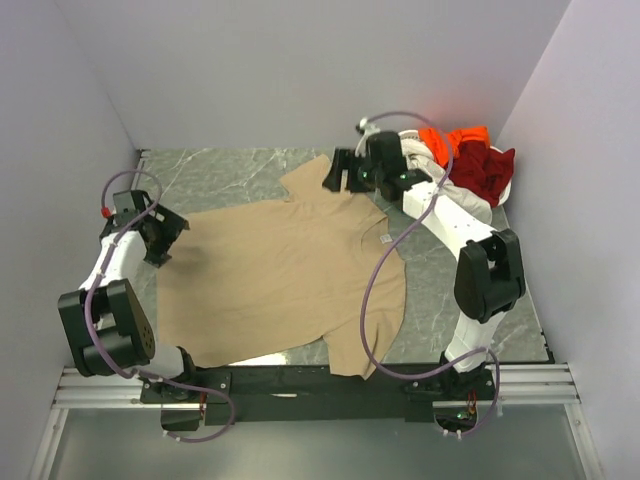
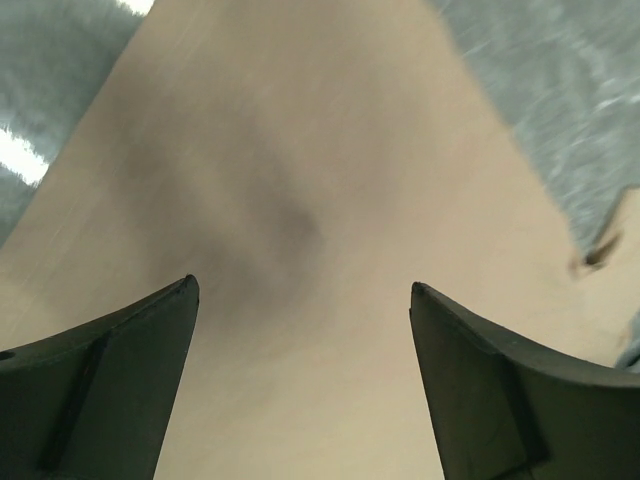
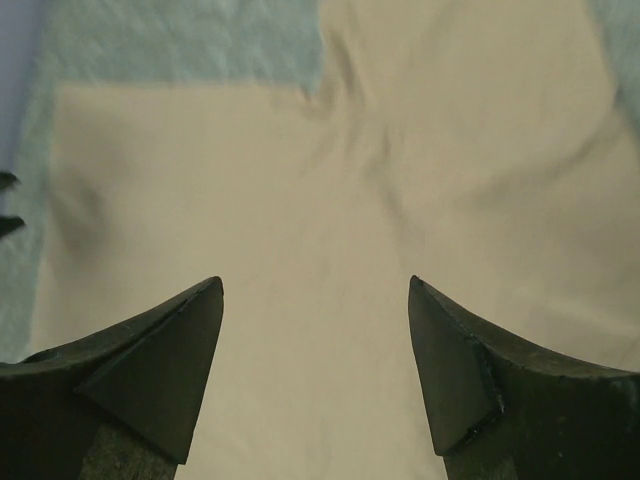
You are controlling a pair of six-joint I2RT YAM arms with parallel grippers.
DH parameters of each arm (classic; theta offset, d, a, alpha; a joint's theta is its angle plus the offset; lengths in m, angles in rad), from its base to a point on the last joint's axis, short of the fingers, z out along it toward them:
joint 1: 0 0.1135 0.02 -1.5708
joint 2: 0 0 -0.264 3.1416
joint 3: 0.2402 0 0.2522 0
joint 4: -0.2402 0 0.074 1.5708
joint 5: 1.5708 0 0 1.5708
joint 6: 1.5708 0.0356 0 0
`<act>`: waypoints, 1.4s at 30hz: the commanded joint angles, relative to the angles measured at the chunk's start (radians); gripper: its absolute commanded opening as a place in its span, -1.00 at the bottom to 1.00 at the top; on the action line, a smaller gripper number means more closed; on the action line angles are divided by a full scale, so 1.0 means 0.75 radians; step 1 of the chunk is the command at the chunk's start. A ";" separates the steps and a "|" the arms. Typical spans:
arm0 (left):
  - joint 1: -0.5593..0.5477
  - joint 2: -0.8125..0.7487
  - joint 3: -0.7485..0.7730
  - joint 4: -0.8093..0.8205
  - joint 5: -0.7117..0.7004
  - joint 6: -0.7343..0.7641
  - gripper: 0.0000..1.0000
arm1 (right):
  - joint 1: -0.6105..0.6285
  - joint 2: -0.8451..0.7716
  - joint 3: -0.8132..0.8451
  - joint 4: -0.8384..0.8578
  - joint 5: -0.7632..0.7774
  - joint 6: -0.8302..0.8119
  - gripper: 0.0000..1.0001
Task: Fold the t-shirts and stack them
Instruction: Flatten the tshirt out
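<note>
The large tan t-shirt (image 1: 285,275) lies spread flat on the marble table, collar toward the right. My left gripper (image 1: 165,238) hovers open over the shirt's left edge; tan cloth (image 2: 300,200) fills its view between the fingers. My right gripper (image 1: 338,173) is open above the shirt's far sleeve; its view shows tan cloth (image 3: 320,230) below the fingers. An orange shirt (image 1: 452,140), a dark red shirt (image 1: 488,170) and a cream-white shirt (image 1: 425,165) lie piled at the back right. The teal shirt is out of view.
Grey walls enclose the table on the left, back and right. The marble tabletop (image 1: 230,170) shows at the back left and along the right side (image 1: 430,290). The black base rail (image 1: 320,385) runs along the near edge.
</note>
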 commanded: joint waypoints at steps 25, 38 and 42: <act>0.017 0.476 0.087 0.149 0.145 0.137 0.79 | -0.050 0.334 -0.106 -0.236 0.019 0.084 0.50; -0.016 0.787 0.469 0.059 0.126 0.182 0.77 | -0.121 0.637 0.341 -0.485 0.050 0.058 0.49; -0.067 0.895 0.670 -0.004 0.106 0.198 0.78 | -0.142 0.735 0.513 -0.565 0.056 0.048 0.49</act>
